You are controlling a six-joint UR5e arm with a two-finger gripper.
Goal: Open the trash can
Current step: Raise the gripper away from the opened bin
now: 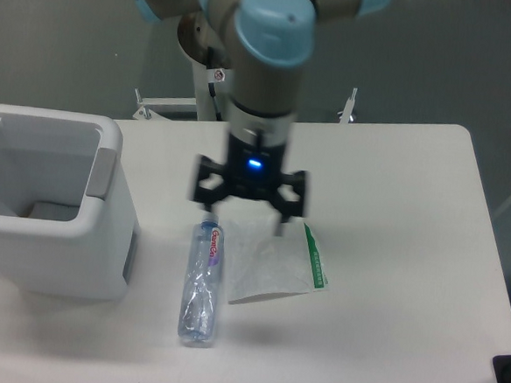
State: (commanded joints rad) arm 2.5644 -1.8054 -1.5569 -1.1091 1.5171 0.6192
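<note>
A white table [396, 193] fills most of the frame, its far edge running across the upper third, and behind it lies a dull grey floor [64, 38] with the pale foot of the arm's stand [169, 105] showing at the top left of centre. The trash can [67, 248] sits at the left edge of the frame, a big white rounded box with its top open so that I look down into the hollow inside; a grey tab [104, 174] sits on its right rim. Its left side is cut off by the frame, and low inside there is grey shadow. Near the middle of the frame the arm [269, 61] hangs down, blue-capped, ending in the black hand [244, 219] with a small blue light on it. The hand's fingers stand spread apart and grip nothing. Just below it a clear plastic bottle [202, 284] lies on its side, neck pointing up the frame, beside a flat white packet [272, 263] with a green strip along its right edge. The bottle's label seems to read 'Ganten'. A dark object [510, 378] at the lower right corner is cut off.
</note>
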